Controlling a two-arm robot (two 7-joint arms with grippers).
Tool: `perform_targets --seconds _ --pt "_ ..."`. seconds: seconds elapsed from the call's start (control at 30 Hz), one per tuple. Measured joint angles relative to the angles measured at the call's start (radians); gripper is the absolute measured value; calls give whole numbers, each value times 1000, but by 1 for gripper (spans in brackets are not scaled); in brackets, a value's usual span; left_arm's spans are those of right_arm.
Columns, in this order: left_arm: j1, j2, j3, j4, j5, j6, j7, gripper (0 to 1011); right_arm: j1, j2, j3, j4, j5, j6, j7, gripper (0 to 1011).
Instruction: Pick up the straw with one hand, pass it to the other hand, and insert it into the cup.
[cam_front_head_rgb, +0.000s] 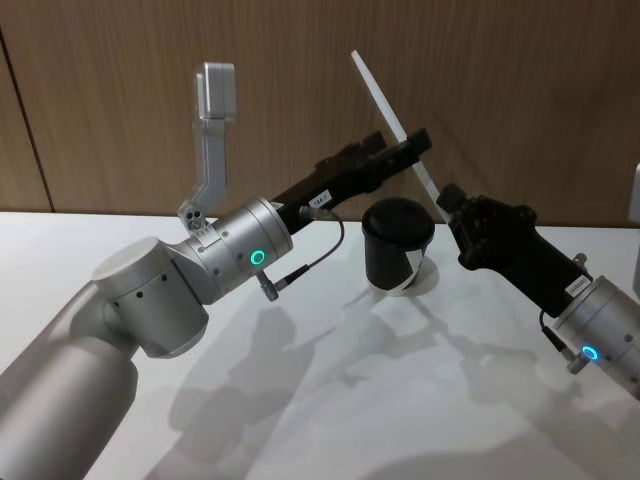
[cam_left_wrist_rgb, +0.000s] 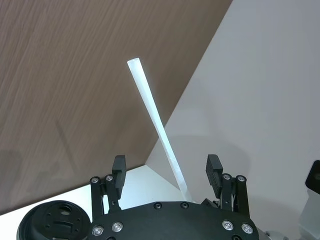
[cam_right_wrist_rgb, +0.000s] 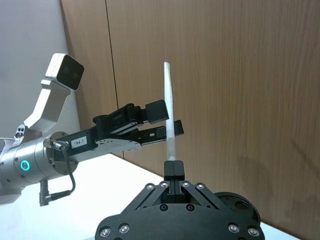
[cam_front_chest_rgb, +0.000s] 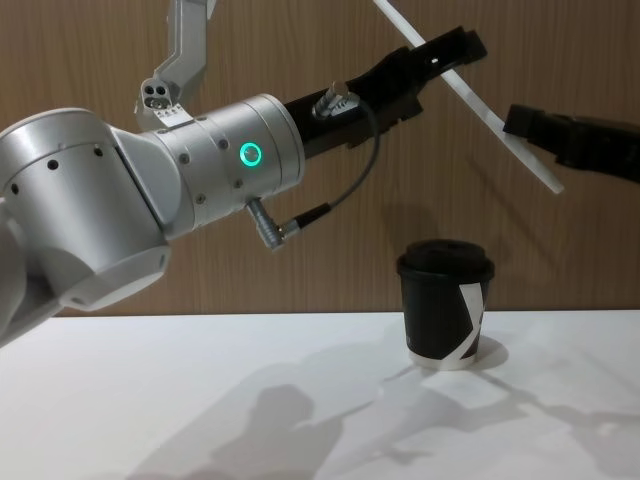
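Wood panelling (cam_front_head_rgb: 100, 100) backs the scene, with a white table (cam_front_head_rgb: 320, 400) in front of it. Both arms are raised off the table and reach in toward each other. The cup (cam_front_head_rgb: 398, 245) stands upright on the table below and between them, lid on.

The right gripper (cam_right_wrist_rgb: 173, 167) is pinched tight on the lower end of the straw (cam_front_head_rgb: 380, 98). From that grip the straw's long axis slants upward and leans toward the robot's left, well above the cup. The left gripper (cam_left_wrist_rgb: 166, 164) has its fingers spread wide, one on each side of the straw's middle, apparently not touching it.

I'd say the handover turns on the left fingers closing squarely across that slanted axis before the right lets go. There is open air all round the straw. It will have to be brought nearer upright over the lid later.
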Motion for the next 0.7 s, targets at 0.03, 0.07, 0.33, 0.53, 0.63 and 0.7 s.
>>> perform_targets --seconds 0.03,0.07,0.33,0.53,0.63,0.7 --pt "-1 0 1 2 0 -2 -1 1003 0 0 0 0 0 0 0 0" --pt "-2 -1 2 2 0 -4 -2 1003 0 0 0 0 0 0 0 0" --pt "-5 -2 6 7 -1 -12 -6 823 0 0 0 0 0 0 0 0" --pt "-7 -2 8 9 -2 -15 -7 675 0 0 0 0 0 0 0 0" --pt "-7 -3 9 10 -2 -17 -8 570 0 0 0 0 0 0 0 0" --pt "-7 -3 9 11 -2 -17 -8 488 0 0 0 0 0 0 0 0"
